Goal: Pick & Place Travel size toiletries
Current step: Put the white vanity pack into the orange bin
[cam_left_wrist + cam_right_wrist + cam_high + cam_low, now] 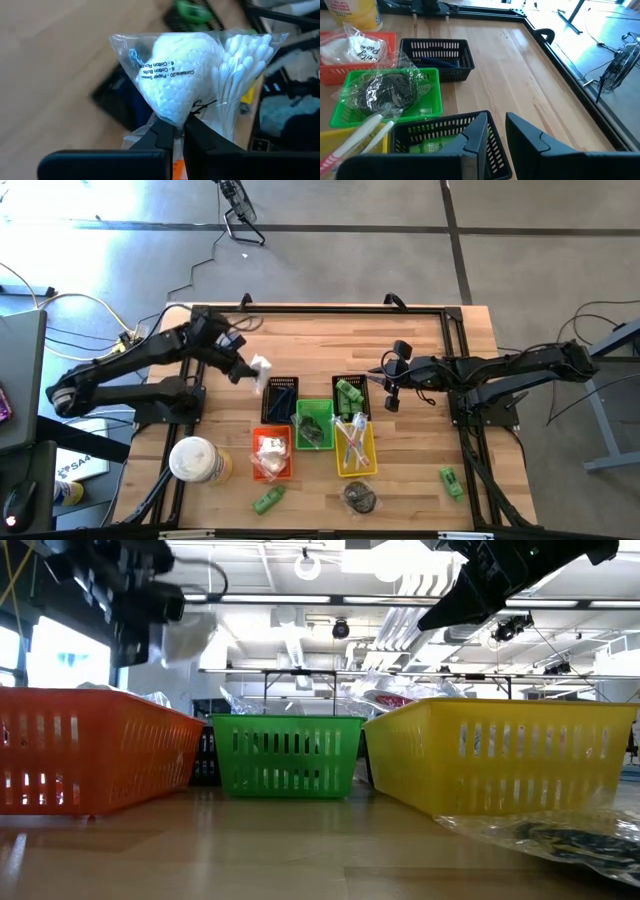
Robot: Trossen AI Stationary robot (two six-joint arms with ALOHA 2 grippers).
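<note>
cotton packet (pixel 180 75), judged very light, soft and crushable with slippery film, is pinched at its gathered lower edge by the closed left gripper (pixel 179 131); that bunched film is judged the best hold. clear wrap, white rounds, swabs and printed text are seen just ahead of the fingertips.

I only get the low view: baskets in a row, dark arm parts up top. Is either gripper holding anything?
Observer: Yes. The left gripper is shut on a clear plastic packet of white cotton rounds and swabs.
Operator: Where over the table?
Observer: From above, the packet hangs just off the far left corner of a black slatted basket.
Operator: And the right one?
Observer: The right gripper holds nothing, jaws slightly apart, beside a second black basket with a green bottle in it.
</note>
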